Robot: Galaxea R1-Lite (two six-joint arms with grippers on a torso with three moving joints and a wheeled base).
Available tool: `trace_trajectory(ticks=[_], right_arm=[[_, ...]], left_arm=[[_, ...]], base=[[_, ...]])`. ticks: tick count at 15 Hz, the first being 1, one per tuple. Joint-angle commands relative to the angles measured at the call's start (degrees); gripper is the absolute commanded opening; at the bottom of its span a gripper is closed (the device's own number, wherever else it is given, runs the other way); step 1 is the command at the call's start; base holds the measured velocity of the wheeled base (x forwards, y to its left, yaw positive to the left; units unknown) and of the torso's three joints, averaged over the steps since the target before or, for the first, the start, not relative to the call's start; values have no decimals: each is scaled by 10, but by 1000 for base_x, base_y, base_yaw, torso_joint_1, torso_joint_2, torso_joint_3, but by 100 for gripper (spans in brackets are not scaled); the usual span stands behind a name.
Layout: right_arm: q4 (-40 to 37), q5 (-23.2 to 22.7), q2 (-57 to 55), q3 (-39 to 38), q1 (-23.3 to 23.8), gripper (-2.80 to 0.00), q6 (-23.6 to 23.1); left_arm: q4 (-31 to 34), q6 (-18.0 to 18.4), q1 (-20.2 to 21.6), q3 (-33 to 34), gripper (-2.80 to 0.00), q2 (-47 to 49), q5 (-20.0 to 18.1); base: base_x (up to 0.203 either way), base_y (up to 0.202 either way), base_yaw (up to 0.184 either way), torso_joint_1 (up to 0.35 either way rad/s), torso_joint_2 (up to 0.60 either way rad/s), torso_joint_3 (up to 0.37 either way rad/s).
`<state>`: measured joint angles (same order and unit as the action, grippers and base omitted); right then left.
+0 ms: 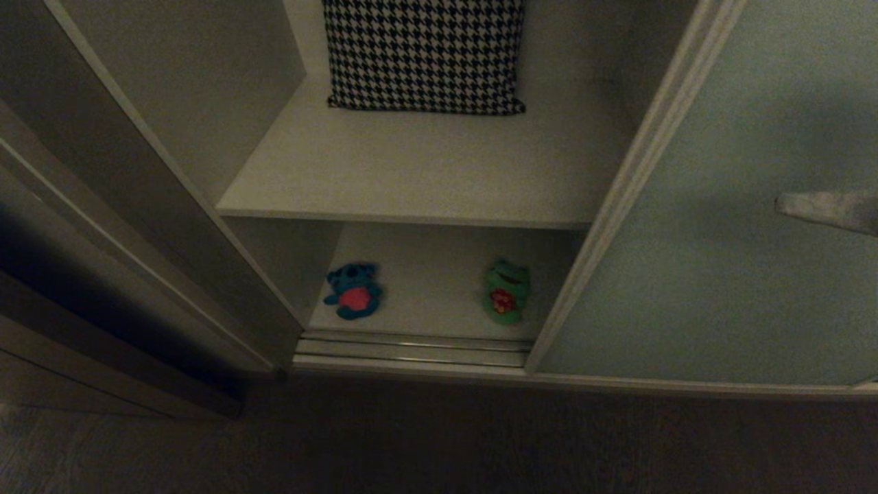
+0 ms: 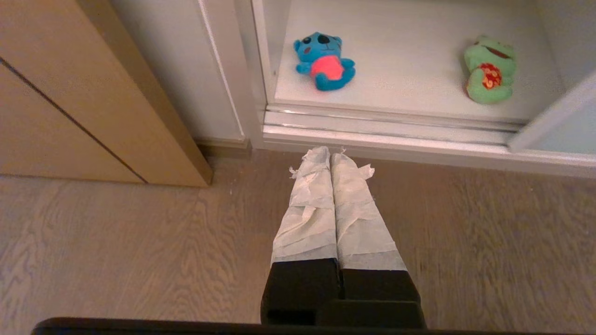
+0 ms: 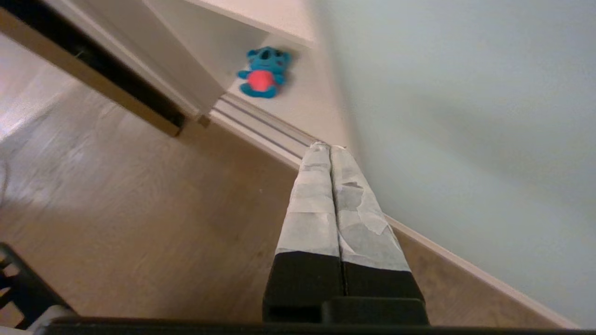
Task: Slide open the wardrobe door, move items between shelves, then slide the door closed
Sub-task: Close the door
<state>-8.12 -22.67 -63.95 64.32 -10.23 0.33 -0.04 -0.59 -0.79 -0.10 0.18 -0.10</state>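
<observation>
Showing the right gripper (image 3: 329, 148), fingers pressed together and empty, entering the head view at the right edge in front of the sliding wardrobe door (image 1: 720, 274), which stands slid to the right with the opening to its left. From this gripper the items lie leftward and lower, on the bottom shelf (image 1: 425, 288): the green frog (image 1: 506, 291) just beside the door's edge, the teal-blue bear (image 1: 353, 291) well apart on the far side. The frog is judged the nearer target for the right arm. The left gripper (image 2: 330, 153), also closed and empty, hangs low over the floor (image 2: 139, 256), before the door track. The upper shelf (image 1: 425, 178) carries a houndstooth cushion (image 1: 424, 55) at its back
</observation>
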Motion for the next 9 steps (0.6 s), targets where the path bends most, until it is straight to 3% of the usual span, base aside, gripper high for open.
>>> trace_trajectory(ticks=[1, 4, 5, 9], right_arm=[[-1, 3, 46, -32, -5, -280, -1], [-5, 5, 83, -56, 24, -280, 7], [-13, 5, 97, -55, 41, -280, 30], [-51, 4, 126, -67, 188, -280, 68]], left_arm=[[0, 0, 0, 0, -280, 0, 0], [0, 0, 0, 0, -280, 1, 0], [0, 0, 0, 0, -280, 1, 0], [0, 0, 0, 0, -280, 1, 0]], base=[[0, 0, 0, 0, 0, 0], [0, 0, 0, 0, 0, 0], [0, 0, 0, 0, 0, 0], [0, 0, 0, 0, 0, 0]])
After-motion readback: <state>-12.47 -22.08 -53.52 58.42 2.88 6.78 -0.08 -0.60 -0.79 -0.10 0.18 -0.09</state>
